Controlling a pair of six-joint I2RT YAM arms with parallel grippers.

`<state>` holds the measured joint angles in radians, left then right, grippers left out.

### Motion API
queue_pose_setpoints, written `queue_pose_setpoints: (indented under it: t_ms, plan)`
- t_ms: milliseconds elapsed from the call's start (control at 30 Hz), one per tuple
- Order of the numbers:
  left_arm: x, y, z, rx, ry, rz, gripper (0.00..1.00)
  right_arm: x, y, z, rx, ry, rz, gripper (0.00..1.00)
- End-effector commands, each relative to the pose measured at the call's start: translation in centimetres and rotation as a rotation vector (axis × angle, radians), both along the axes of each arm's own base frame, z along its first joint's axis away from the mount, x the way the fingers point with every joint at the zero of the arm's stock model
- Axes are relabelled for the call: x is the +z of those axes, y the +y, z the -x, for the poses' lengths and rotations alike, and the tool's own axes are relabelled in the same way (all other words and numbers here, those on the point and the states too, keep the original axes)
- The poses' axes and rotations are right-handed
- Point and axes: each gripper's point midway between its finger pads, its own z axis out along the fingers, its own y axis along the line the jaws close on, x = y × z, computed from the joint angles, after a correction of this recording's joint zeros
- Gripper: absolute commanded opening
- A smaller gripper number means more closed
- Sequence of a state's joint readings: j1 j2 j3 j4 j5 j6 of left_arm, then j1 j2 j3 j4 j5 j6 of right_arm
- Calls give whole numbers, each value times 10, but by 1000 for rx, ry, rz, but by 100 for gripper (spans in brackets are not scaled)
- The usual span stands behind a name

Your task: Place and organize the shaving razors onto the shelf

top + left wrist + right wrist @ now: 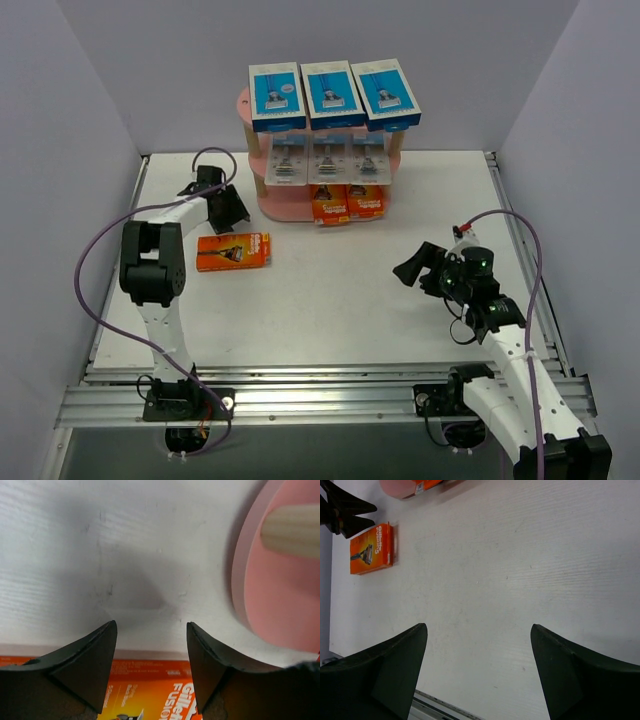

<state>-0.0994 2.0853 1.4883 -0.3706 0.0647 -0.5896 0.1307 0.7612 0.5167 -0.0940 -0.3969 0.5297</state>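
The pink shelf (pixel 262 205) stands at the back centre. Three blue-and-white razor boxes (pixel 333 95) lie on its top board, three clear blister packs (pixel 327 158) on the middle one, and two orange cards (pixel 348 203) on the bottom. A third orange razor pack (pixel 233 251) lies flat on the table left of the shelf. My left gripper (pixel 232 212) hangs open just behind that pack, near the shelf's left end. In the left wrist view the left gripper (pixel 152 625) is empty, with the orange pack (pixel 150 690) beneath it. My right gripper (pixel 412 268) is open and empty at the right; in the right wrist view the right gripper (pixel 477 627) is over bare table.
In the left wrist view the shelf's bottom board (pixel 280 605) and a wooden post (pixel 292 530) are close on the right. White walls enclose the table on three sides. A metal rail (pixel 320 395) runs along the near edge.
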Motion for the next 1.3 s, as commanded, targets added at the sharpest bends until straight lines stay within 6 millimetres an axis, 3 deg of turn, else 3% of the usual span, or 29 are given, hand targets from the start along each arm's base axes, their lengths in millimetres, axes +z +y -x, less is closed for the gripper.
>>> queue_pose_setpoints:
  t_ms: [0,200,300,333,400,433,533,600,633,700,733,900,933,1000,1067,1133,1167,1267]
  plan:
    - [-5,-14,30,-49,39,8,66,-2,4,9,19,6,-3,79]
    - [-2,-69,81,-151,64,45,66,-3,8,19,36,-1,-20,76]
    - [7,-94,100,-201,59,152,67,-9,15,25,62,17,-22,75]
    - [-3,-94,117,-191,94,175,67,-10,19,27,80,19,-21,74]
    - [4,-102,126,-209,67,211,67,-16,22,31,91,33,-22,73]
    - [-2,-104,141,-218,96,225,67,-16,24,31,95,31,-25,72]
    - [13,-110,156,-248,77,253,67,-16,29,34,110,33,-34,72]
    - [39,-104,160,-248,16,265,67,-16,34,34,122,33,-44,71]
    - [66,-102,159,-262,-62,269,68,-16,36,34,124,32,-50,70]
    - [97,-90,155,-247,-137,243,72,-17,44,33,126,34,-73,70]
    - [128,-83,154,-259,-226,226,72,-18,47,33,128,35,-82,69]
    - [234,-51,149,-261,-509,76,82,-24,84,32,165,35,-87,68]
    - [251,-39,153,-258,-560,21,91,-21,91,31,171,30,-83,68]
    - [259,-18,154,-214,-585,-59,97,-27,107,29,177,53,-62,68]
    - [262,2,158,-171,-601,-127,95,-27,130,31,205,64,-47,68]
    - [249,15,165,-125,-591,-167,94,-24,155,38,247,55,-39,67]
    - [243,21,166,-107,-590,-166,94,-13,169,35,252,43,-54,67]
    - [239,36,171,-51,-582,-141,94,-30,208,48,319,90,-23,67]
